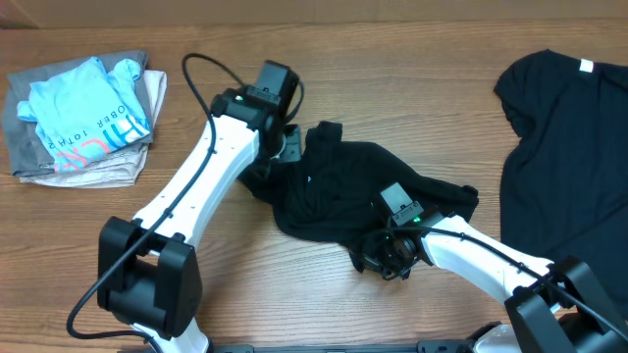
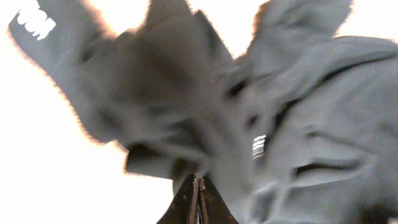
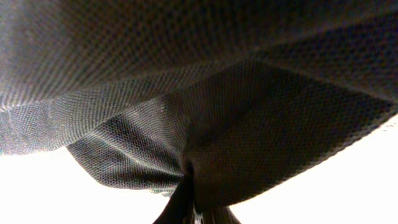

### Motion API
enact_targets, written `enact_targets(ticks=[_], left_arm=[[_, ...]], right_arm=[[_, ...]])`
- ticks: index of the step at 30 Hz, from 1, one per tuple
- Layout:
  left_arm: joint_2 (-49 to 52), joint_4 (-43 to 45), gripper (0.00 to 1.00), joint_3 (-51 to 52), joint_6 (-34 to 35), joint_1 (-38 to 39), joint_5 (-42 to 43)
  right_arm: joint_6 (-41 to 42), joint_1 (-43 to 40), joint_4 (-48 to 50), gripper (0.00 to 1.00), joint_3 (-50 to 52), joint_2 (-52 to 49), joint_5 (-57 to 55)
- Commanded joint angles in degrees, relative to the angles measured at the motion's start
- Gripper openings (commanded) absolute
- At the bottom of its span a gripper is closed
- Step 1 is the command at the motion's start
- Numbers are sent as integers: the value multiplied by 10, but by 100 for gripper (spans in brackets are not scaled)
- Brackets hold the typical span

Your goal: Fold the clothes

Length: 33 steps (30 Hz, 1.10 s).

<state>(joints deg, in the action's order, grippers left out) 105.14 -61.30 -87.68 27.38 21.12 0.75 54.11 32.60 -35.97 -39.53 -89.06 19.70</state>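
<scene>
A crumpled black shirt (image 1: 339, 191) lies in a heap at the table's middle. My left gripper (image 1: 287, 147) is at the heap's upper left edge and is shut on nothing, in the air above the black shirt; in the left wrist view its fingers (image 2: 198, 186) are pressed together with the shirt lying below the empty tips. My right gripper (image 1: 385, 257) is at the heap's lower right edge, shut on the black shirt. In the right wrist view the fabric (image 3: 205, 93) fills the frame and gathers at the jaws (image 3: 194, 208).
A second black shirt (image 1: 564, 147) is spread at the right edge of the table. A folded stack with a light blue shirt (image 1: 83, 118) on top sits at the far left. Bare wood lies in front.
</scene>
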Motion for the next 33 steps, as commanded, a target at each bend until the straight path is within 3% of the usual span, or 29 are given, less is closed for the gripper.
enact_targets(ticks=[1,9,20,33], left_arm=[[1,-34,4,-4,53,-43,-24],[1,-36,7,37,37,-140,65],[1,151,12,194,37,-148,126],[1,209,41,213,-38,-148,124]], right_arm=[[-6,-2,-2,5,9,-12,-16],[-10,-2,-1,5,8,-12,-16],[-10,-2,-3,5,8,-12,-16],[-10,-2,-2,7,8,-12,-16]])
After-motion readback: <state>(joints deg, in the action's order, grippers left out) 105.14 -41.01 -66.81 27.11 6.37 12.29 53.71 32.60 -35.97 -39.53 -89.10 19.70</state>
